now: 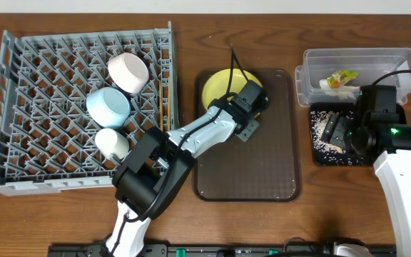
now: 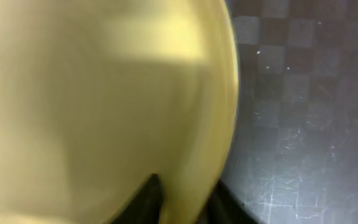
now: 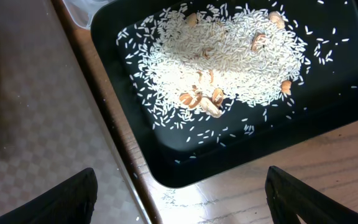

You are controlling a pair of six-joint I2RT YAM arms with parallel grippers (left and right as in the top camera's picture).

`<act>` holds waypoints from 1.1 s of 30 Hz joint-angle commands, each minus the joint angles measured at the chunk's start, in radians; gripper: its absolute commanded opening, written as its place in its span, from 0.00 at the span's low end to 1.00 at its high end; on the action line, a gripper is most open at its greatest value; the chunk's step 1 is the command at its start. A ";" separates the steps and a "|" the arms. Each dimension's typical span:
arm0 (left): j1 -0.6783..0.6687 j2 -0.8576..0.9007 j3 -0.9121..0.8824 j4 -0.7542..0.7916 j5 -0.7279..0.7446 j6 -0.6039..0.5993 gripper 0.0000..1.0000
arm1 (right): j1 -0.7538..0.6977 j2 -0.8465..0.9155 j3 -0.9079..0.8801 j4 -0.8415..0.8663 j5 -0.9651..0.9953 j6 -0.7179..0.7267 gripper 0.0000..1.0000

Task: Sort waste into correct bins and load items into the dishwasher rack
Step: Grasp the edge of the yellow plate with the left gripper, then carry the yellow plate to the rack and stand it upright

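Left wrist: yellow plate (image 2: 98, 93) fills the view, tilted over the brown tray (image 2: 303, 112); left gripper's dark fingers (image 2: 148, 202) clamp its rim

Right wrist: right gripper's fingers (image 3: 55, 202) spread apart above the black tray (image 3: 328, 112) of rice (image 3: 222, 56)

Overhead: white bowl (image 1: 128, 72), blue bowl (image 1: 108, 106) and cup (image 1: 111, 143) sit in the dishwasher rack (image 1: 20, 107); wrapper (image 1: 342, 78) in the clear tub (image 1: 398, 61)

Step in hand: probably lifting the plate

Next: carry it left, slot it between pegs
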 commanded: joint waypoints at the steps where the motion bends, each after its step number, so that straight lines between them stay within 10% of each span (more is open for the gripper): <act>1: 0.001 -0.003 0.003 -0.045 -0.003 -0.002 0.11 | -0.005 -0.013 0.007 -0.001 -0.005 -0.013 0.84; 16: 0.007 -0.470 0.003 -0.149 -0.003 -0.117 0.06 | -0.005 -0.013 0.007 -0.001 -0.004 -0.013 0.84; 22: 0.146 -0.627 0.003 -0.212 0.013 -0.381 0.06 | -0.005 -0.013 0.007 -0.001 -0.004 -0.013 0.84; 33: 0.531 -0.583 0.002 -0.225 0.800 -0.466 0.06 | -0.005 -0.013 0.007 -0.001 -0.005 -0.013 0.84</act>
